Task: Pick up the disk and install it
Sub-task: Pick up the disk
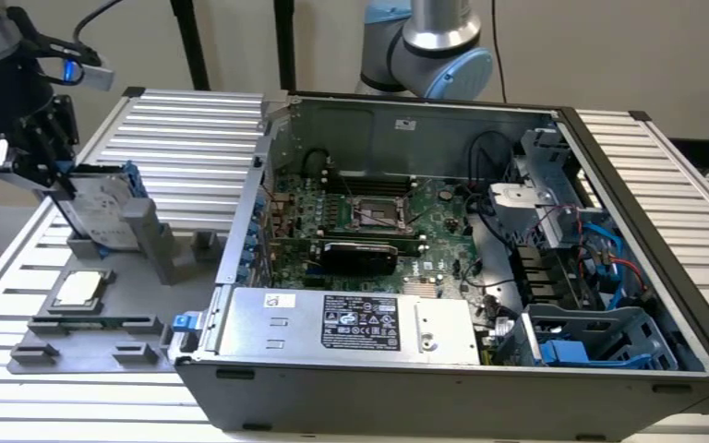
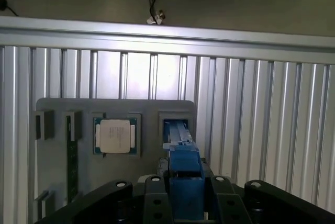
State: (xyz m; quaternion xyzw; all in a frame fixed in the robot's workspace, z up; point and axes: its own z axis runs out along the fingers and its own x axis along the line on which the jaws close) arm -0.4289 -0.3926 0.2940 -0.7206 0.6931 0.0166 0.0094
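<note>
The disk (image 1: 99, 210), silver-grey with a white label and a bright blue frame, stands on edge and slightly tilted in a slot of the grey holder (image 1: 145, 249) at the exterior view's left. My black gripper (image 1: 64, 183) reaches down from above and is on the disk's upper end. In the wrist view the disk's blue frame edge (image 2: 184, 169) runs from the holder slot up between the two fingers (image 2: 157, 203), which press against both of its sides. The gripper (image 2: 184, 205) is shut on the disk. The disk's lower end still meets the holder.
An open computer case (image 1: 650, 212) with motherboard (image 1: 367, 217), power-supply box (image 1: 354, 323) and a blue-railed drive cage (image 1: 594, 341) lies at the exterior view's right. On the grey fixture plate (image 1: 96, 351) sit a square processor chip (image 1: 78, 288) (image 2: 115, 136) and a memory stick (image 2: 72, 156). The table is ribbed aluminium (image 1: 195, 129).
</note>
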